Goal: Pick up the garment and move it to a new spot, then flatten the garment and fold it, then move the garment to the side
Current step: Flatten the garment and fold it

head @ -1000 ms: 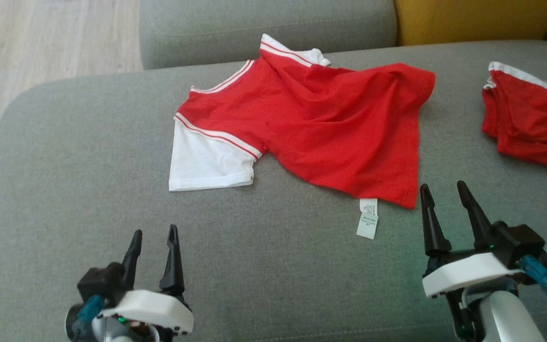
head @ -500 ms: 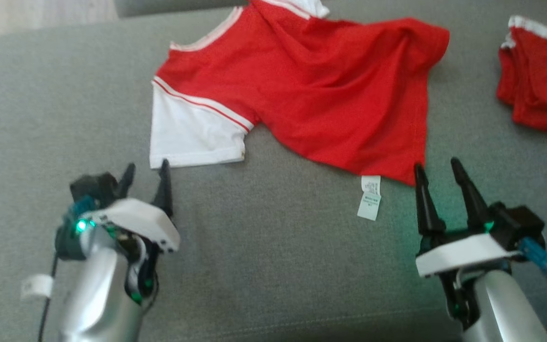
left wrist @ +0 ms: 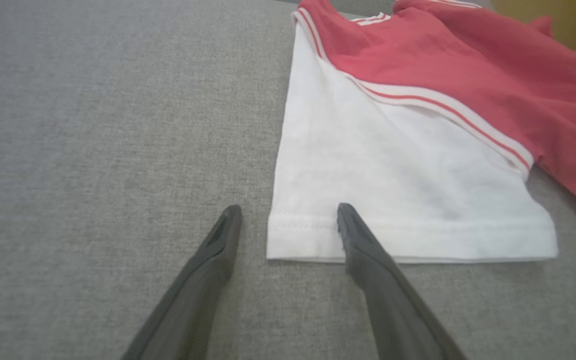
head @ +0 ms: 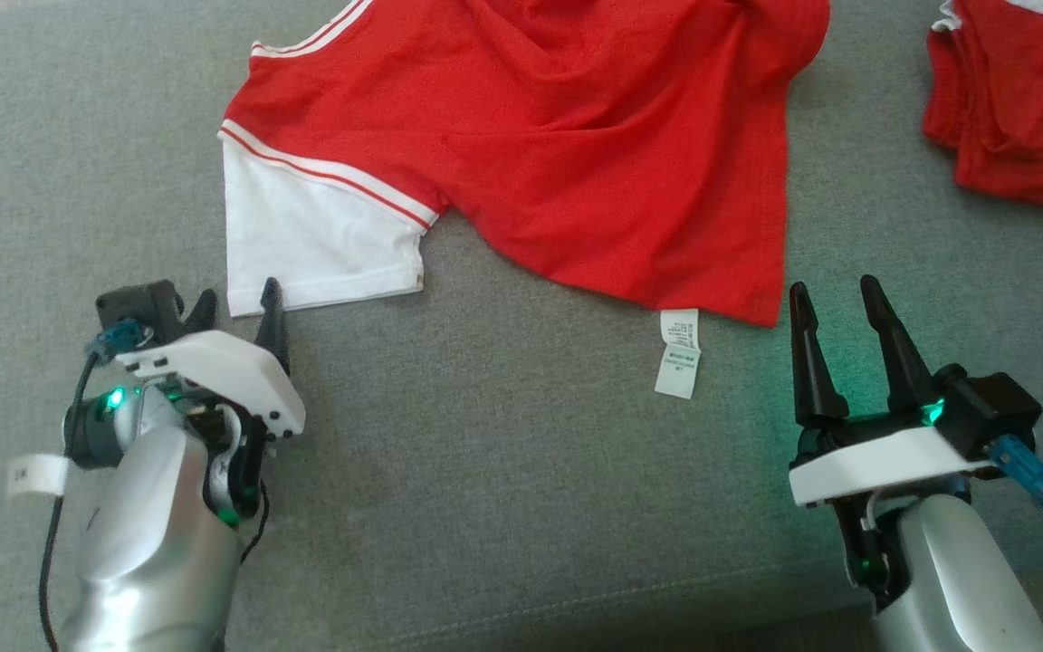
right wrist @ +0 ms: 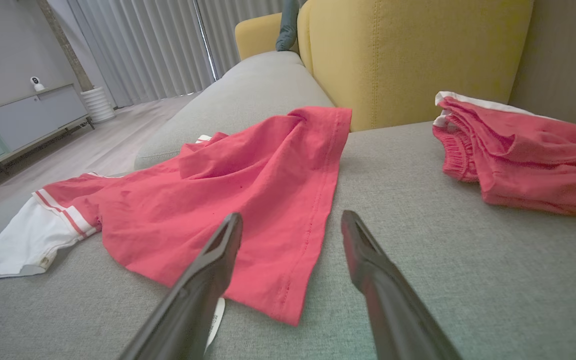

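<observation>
The garment (head: 576, 154) is a red shirt with white sleeves, lying crumpled on the grey sofa seat (head: 503, 471). A white care label (head: 677, 353) sticks out below its hem. My left gripper (head: 236, 301) is open at the lower left corner of the white sleeve (left wrist: 393, 175), with one finger over the sleeve's cuff and the other beside it (left wrist: 288, 212). My right gripper (head: 831, 290) stands open just right of the red hem's lower corner (right wrist: 293, 280), its fingers either side of that corner in the right wrist view, holding nothing.
A second red garment (head: 1019, 91) lies bunched at the right of the seat (right wrist: 528, 150). A yellow cushion (right wrist: 408, 55) stands behind. The room's wooden floor (right wrist: 93, 155) and a cabinet (right wrist: 23, 120) lie beyond the sofa's left end.
The head camera has tilted down, so the shirt sits higher in the picture. My left gripper has advanced to the white sleeve's corner. The right gripper has closed in on the hem's corner.
</observation>
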Robot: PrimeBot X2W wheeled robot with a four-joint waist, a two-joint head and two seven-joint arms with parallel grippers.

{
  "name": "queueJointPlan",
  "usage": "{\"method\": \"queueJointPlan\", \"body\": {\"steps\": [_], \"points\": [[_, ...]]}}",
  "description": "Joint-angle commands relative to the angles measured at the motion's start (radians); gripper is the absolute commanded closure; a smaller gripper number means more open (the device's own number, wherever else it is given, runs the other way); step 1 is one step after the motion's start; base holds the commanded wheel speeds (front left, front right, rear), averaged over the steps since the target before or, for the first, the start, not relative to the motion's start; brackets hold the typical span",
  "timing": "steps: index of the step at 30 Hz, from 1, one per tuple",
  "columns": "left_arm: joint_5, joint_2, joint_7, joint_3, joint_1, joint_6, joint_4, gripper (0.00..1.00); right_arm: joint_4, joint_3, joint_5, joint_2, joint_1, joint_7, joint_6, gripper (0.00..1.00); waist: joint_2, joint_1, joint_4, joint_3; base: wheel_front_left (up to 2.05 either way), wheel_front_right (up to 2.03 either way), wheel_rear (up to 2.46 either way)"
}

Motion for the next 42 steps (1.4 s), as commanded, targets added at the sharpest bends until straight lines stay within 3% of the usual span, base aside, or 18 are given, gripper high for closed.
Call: {"method": "queueJointPlan", "body": {"steps": [1,3,4,15,30,42], "points": [[-0.012,0.027,0.013,0.030,-0.027,0.005,-0.011,0.29,-0.025,0.027,0.006,0.001,-0.024,-0.011,0.007,0.00,0.0000,-0.0001,-0.002,-0.001,0.00,0.00,0.00],[-0.014,0.029,0.034,0.024,-0.030,0.000,-0.003,0.86,-0.024,0.028,0.007,0.001,-0.024,-0.012,0.007,0.00,0.0000,-0.0001,-0.003,-0.002,0.00,0.00,0.00],[-0.017,0.030,0.044,0.021,-0.031,-0.004,-0.002,1.00,-0.024,0.027,0.007,0.001,-0.023,-0.012,0.007,0.00,0.0000,-0.0001,-0.004,-0.003,0.00,0.00,0.00],[-0.061,0.023,-0.012,0.046,0.013,-0.012,-0.118,1.00,0.089,-0.003,0.026,0.001,-0.023,0.046,0.007,0.00,0.0000,-0.0001,0.019,-0.014,0.00,0.00,0.00],[-0.102,0.022,-0.029,0.080,0.205,0.038,-0.377,1.00,0.248,-0.025,0.059,0.001,-0.096,0.056,0.007,0.00,0.0000,-0.0001,0.097,-0.025,0.00,0.00,0.00],[-0.107,0.013,-0.014,0.063,0.254,0.057,-0.438,1.00,0.424,-0.035,0.063,0.001,-0.171,0.034,0.007,0.00,0.0000,-0.0001,0.116,-0.035,0.00,0.00,0.00]]}}
